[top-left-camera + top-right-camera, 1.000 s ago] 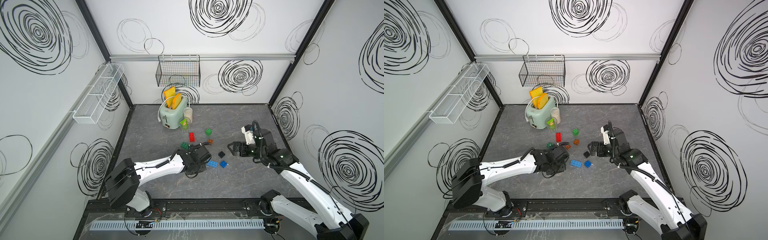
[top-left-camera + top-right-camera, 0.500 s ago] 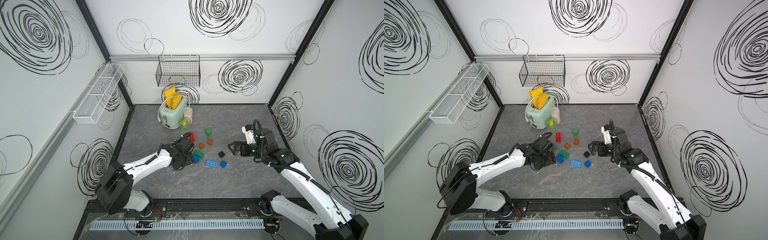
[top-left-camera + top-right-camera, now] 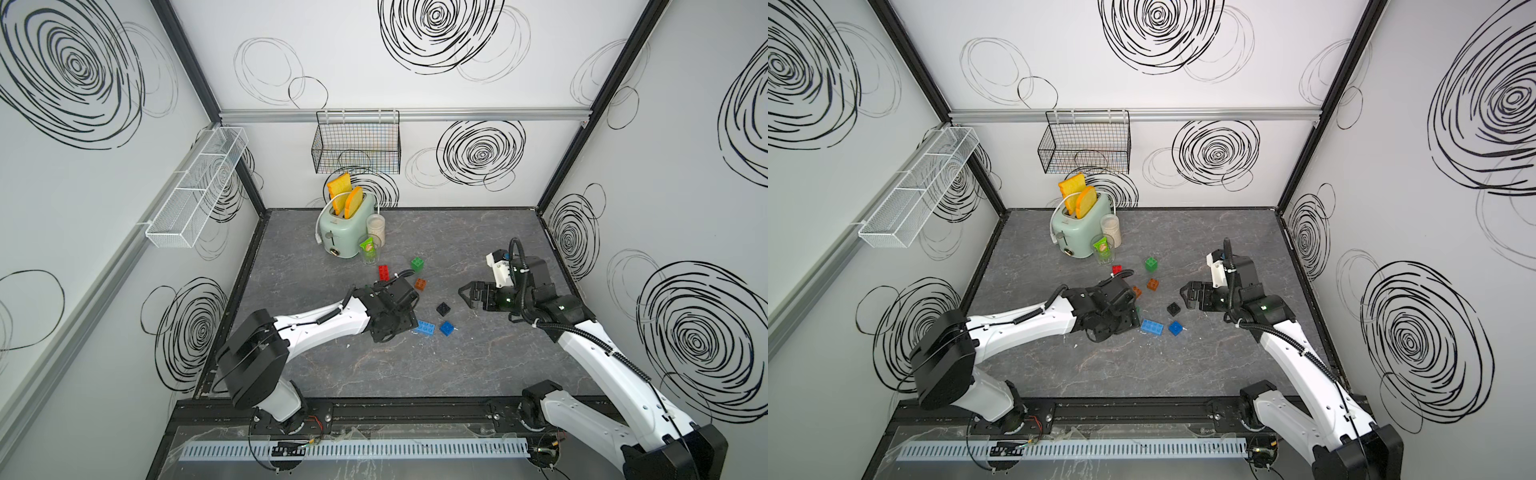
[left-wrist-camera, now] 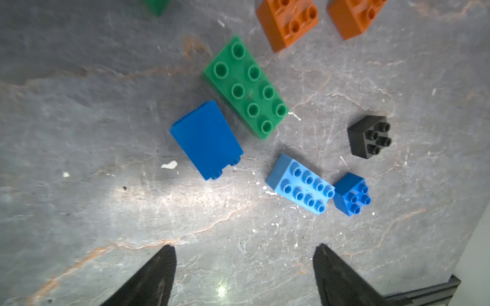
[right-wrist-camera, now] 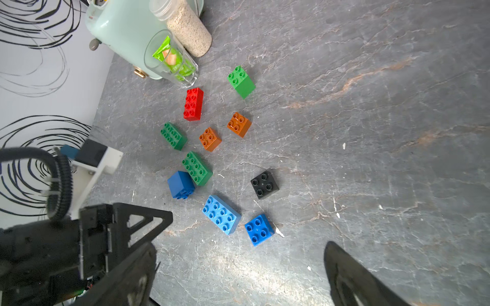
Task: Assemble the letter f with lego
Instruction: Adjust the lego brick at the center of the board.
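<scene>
Counter (image 3: 457, 365): grey marble, lego (image 4: 299, 184) loose, nothing joined.
Left gripper (image 4: 244, 255): jaws spread, empty, above lego.
Right gripper (image 3: 464, 294): spread wide, empty.
Tip: likely square jaws across one brick's short width.

Table (image 3: 478, 365) front and right side lie open. Centre crowded: green brick (image 4: 245, 87) just beside tipped blue brick (image 4: 206, 140). Black brick (image 4: 370, 136) stands clear on all sides. Toaster (image 3: 345, 232), glass (image 3: 370, 251) and jar (image 3: 376, 226) block the back left.
</scene>
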